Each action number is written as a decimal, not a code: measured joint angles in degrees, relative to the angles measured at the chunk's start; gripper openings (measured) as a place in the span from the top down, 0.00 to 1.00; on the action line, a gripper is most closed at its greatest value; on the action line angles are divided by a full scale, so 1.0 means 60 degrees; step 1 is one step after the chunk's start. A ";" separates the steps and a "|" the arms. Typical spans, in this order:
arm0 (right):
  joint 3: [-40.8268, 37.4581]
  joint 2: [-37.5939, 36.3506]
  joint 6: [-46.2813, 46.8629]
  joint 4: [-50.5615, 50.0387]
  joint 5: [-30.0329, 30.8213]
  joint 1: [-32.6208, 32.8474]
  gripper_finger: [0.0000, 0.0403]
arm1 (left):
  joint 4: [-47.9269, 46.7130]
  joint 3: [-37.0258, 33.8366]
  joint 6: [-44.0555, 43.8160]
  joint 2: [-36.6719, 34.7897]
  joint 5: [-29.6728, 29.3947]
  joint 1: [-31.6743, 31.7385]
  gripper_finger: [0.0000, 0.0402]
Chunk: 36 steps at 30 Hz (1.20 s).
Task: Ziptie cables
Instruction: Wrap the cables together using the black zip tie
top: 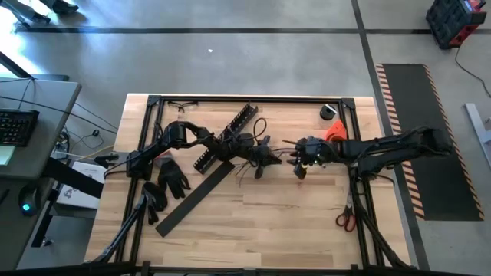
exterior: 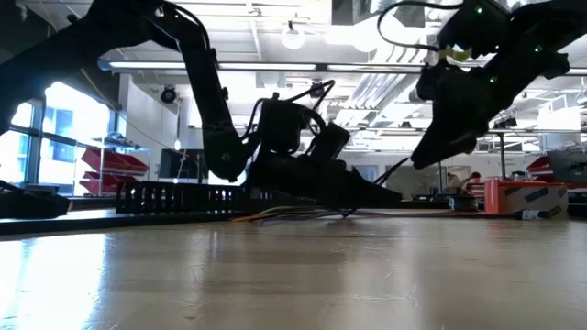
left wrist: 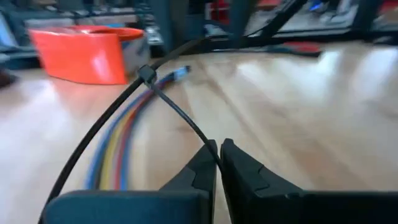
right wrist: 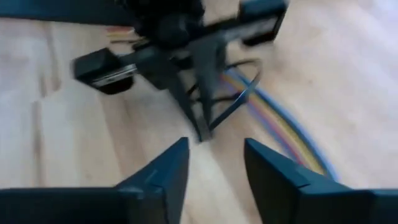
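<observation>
Left wrist view: my left hand (left wrist: pixel 219 163) pinched shut on zip tie (left wrist: pixel 180 115) tail, looped around cables (left wrist: pixel 121 140); thin, limp, light. Right hand (right wrist: pixel 214 165) open, near cables.

No readable text, labels, brands, numbers or signs in any view.

The tabletop (top: pixel 291 207) under me is pale wood, planked and smooth with a soft sheen. My left end effector (left wrist: pixel 219 163) has matt dark plastic fingers (left wrist: pixel 249 180). The cables (left wrist: pixel 118 146) wear smooth plastic sheathing in blue, yellow and red. A thin black plastic zip tie (left wrist: pixel 147 76) looks slick. The orange tub (left wrist: pixel 87 53) is glossy plastic.
</observation>
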 joint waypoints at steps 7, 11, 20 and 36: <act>-0.0526 0.0005 0.1191 0.0963 -0.1291 -0.0612 0.48 | -0.0246 0.0013 0.1521 -0.0026 -0.1405 -0.0302 1.00; -0.1277 0.0005 0.2097 0.2222 -0.1580 -0.1119 0.47 | -0.0244 0.0015 0.1569 -0.0033 -0.1575 -0.0365 1.00; -0.2182 0.0009 0.3463 0.5113 -0.2778 -0.1847 0.52 | -0.0241 0.0015 0.1670 -0.0033 -0.1717 -0.0376 1.00; -0.2157 0.0896 0.4094 0.5493 -0.2996 -0.1950 0.73 | -0.0259 0.0015 0.1688 -0.0029 -0.1733 -0.0379 1.00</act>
